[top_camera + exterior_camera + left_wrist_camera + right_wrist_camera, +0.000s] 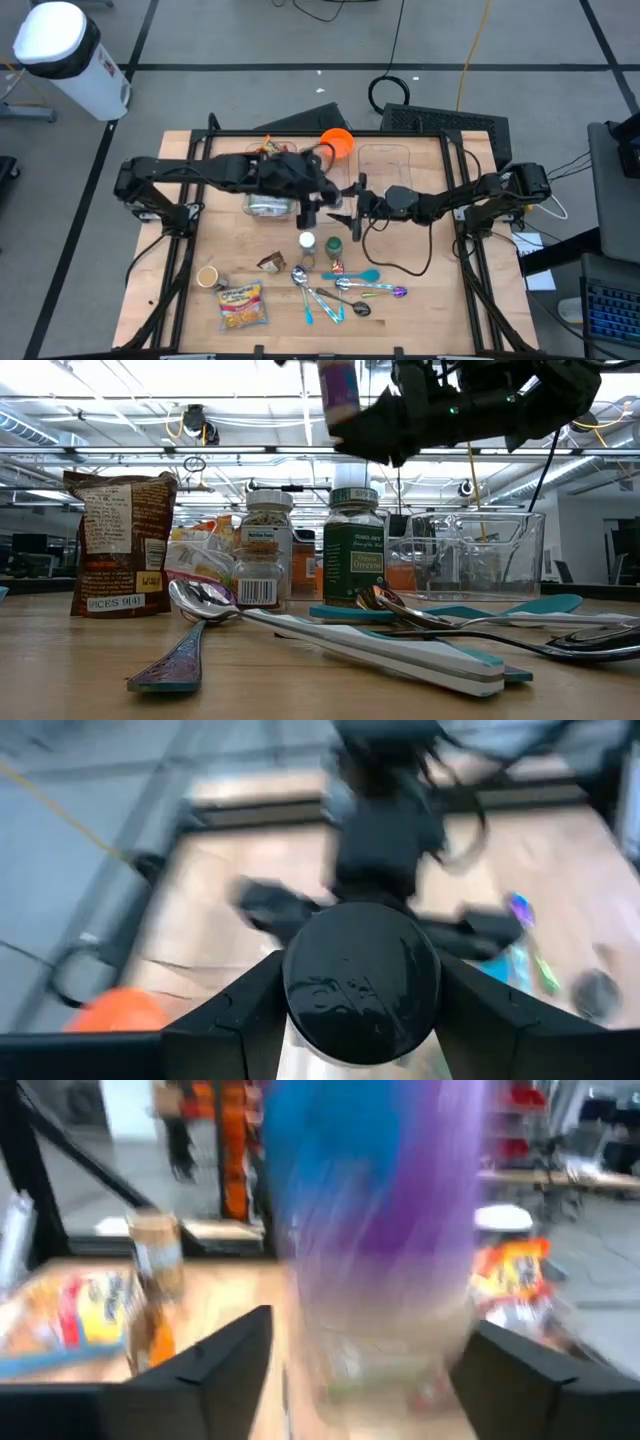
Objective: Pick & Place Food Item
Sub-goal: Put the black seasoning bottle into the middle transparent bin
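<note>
A jar with a black lid [360, 975] and a blue-and-purple label [340, 390] is held high above the table's middle. My left gripper [308, 208] is shut on it from above. My right gripper [342, 205] reaches in from the table's right and is open. Its two fingers [235, 1355] stand on either side of the blurred jar [380, 1230]. I cannot tell whether they touch it. In the high view the left gripper hides the jar. My left gripper pinches the jar between its two fingers [235, 1010], at the sides just beside the black lid [300, 1020]. The fingers come from above, pointing more sideways than down. The jar hangs about upright below them, lifted clear of the table [340, 405].
Two spice jars [307, 241] [333, 245], several spoons [345, 290], a brown packet [272, 262], a snack bag [242, 305] and a small cup [207, 277] lie toward the near edge. A clear container [385, 160] and an orange bowl [338, 142] stand at the far edge.
</note>
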Controlling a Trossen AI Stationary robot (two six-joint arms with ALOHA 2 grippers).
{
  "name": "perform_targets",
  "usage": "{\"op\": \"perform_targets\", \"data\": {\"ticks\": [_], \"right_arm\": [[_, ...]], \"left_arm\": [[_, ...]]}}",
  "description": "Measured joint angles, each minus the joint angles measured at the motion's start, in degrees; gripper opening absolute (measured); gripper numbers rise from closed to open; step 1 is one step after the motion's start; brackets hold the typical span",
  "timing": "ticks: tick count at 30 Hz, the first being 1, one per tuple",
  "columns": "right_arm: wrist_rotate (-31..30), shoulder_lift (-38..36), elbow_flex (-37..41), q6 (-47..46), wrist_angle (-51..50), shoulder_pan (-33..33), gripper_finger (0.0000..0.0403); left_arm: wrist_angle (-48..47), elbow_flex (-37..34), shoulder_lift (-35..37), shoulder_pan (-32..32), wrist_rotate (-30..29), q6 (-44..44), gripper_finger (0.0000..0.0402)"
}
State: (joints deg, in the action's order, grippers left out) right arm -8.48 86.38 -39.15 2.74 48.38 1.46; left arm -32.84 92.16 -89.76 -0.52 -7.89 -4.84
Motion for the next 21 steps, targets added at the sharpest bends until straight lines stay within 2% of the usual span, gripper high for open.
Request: {"op": "perform_targets", "data": {"ticks": [4, 7, 14, 21], "right_arm": [[-0.58, -5.12, 0.13, 1.98, -8.5, 0.04, 0.034], [-0.66, -11.39, 0.11, 1.49, -15.38, 0.17, 0.0362], [-0.69, -23.75, 0.13, -4.79, -29.08, 0.17, 0.0369], [-0.56, -27.64, 0.15, -6.15, -35.07, 0.17, 0.0362]], "left_arm": [[1.64, 0.42, 3.85, 1.9, -0.75, -0.44, 0.0206], [1.11, 0.39, 3.86, 4.81, -0.65, 0.32, 0.0206], [6.7, -4.33, -1.24, 14.0, 6.35, 2.19, 0.0206], [16.27, -11.11, -7.27, 20.65, 10.94, 4.61, 0.0206]]}}
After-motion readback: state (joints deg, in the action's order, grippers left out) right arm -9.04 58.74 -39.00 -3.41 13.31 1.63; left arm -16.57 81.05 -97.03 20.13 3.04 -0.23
